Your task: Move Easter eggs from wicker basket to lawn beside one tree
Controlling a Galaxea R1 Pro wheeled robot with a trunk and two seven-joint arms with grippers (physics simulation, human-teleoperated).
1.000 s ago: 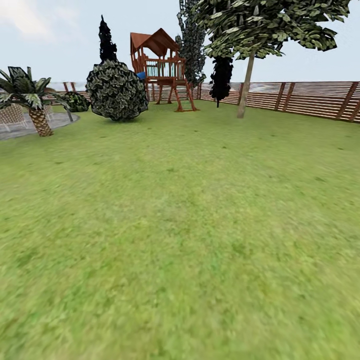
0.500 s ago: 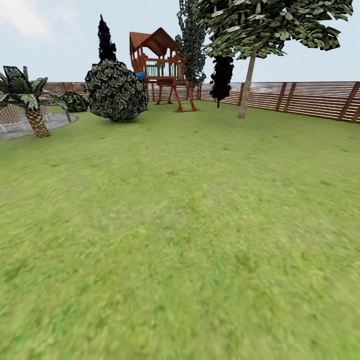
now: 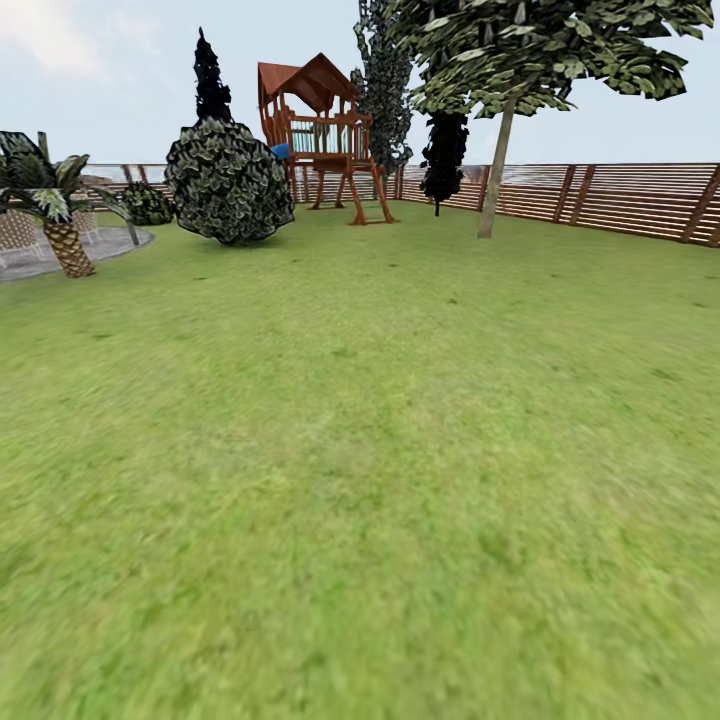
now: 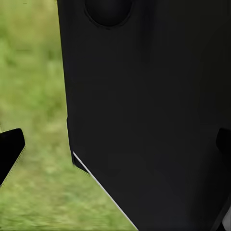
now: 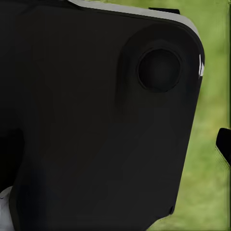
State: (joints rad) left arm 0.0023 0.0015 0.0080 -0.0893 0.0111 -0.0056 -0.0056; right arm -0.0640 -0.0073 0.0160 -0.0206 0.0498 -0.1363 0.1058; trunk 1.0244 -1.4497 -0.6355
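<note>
The lawn (image 3: 380, 450) spreads out ahead of me in the head view. A tree (image 3: 497, 170) with a pale trunk and a dark green canopy stands at the far right, near the fence. The eggs and the wicker basket are out of view. My left gripper (image 4: 115, 144) is open: its dark fingertips (image 4: 9, 149) sit wide apart over grass, in front of a black part of the robot. My right gripper (image 5: 115, 144) looks open too. One of its fingertips (image 5: 224, 144) shows at the picture's edge, and the other is lost against the black body.
A brown slat fence (image 3: 620, 200) bounds the garden at the back. A round bush (image 3: 228, 182), a wooden play tower (image 3: 320, 130) and a thin black tree (image 3: 443, 150) stand far ahead. A small palm (image 3: 60, 235) and a grey paved patch (image 3: 100, 245) lie at the left.
The whole head view has crept forward over the grass: the palm has slid toward the left edge and the pale-trunked tree slightly right. Nothing in the scene itself has moved.
</note>
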